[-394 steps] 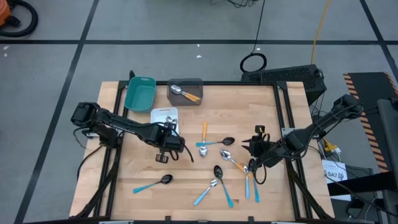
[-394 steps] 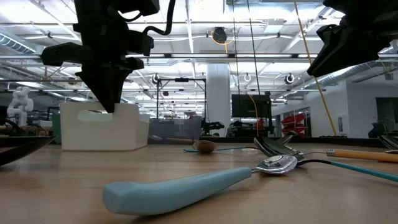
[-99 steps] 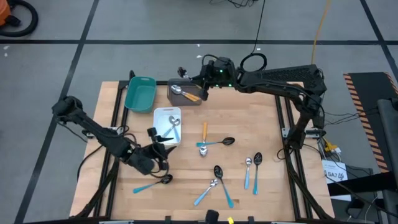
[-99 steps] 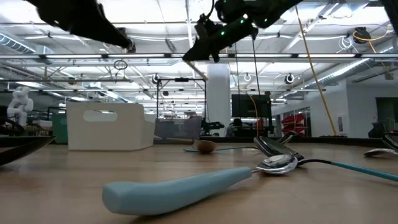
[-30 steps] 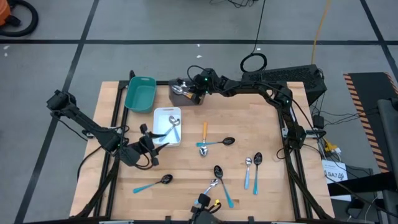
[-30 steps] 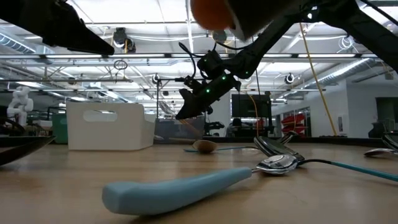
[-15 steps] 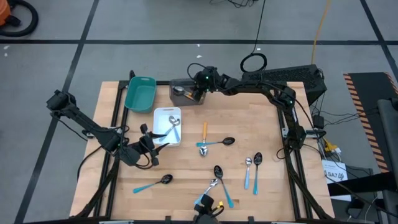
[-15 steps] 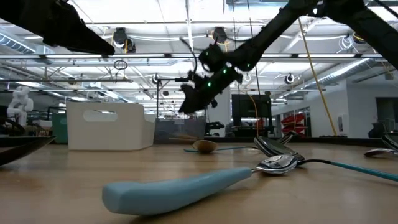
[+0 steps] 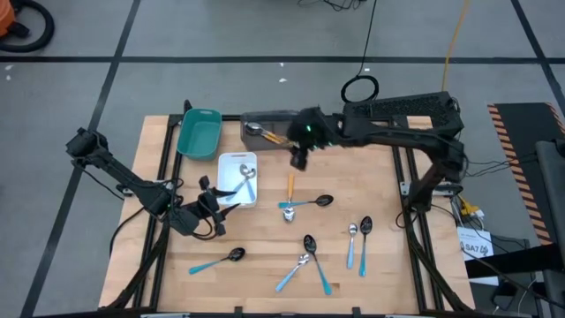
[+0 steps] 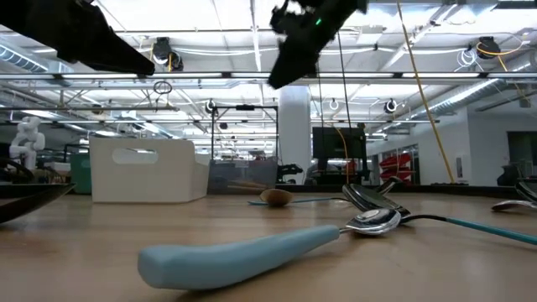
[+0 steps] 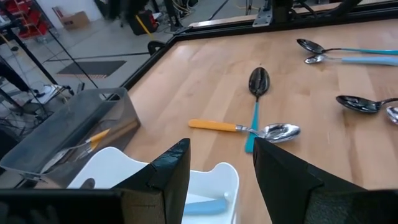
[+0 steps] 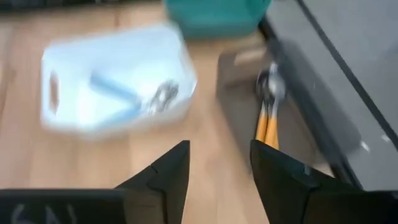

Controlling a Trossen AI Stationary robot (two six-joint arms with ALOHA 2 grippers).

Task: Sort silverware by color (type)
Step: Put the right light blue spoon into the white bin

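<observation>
Loose spoons lie flat on the wooden table [image 9: 371, 177]: an orange-handled spoon [image 9: 290, 187] crossed by a blue-handled one [image 9: 309, 202], several more blue-handled spoons [image 9: 318, 265] nearer the front, and one [image 9: 216, 261] at the front left. Two orange-handled spoons [image 12: 267, 121] lie in the grey tray [image 9: 265, 126]. Blue-handled spoons [image 12: 118, 93] lie in the white tray [image 9: 229, 161]. My right gripper [image 9: 298, 159] hangs open and empty in the air, just on the near side of the grey tray. My left gripper [image 11: 217, 168] waits open at the white tray's near left corner.
A teal tray [image 9: 199, 131] stands at the far left, beside the grey one. The right arm [image 9: 388, 132] stretches along the table's far edge. A black frame [image 9: 159, 177] borders the tabletop. Bare wood shows between the trays and the loose spoons, and at the far right.
My right gripper has come up out of the grey tray and swung toward the table's near and right edges, most of it in the last half second. The orange-handled spoons stay lying in the grey tray.
</observation>
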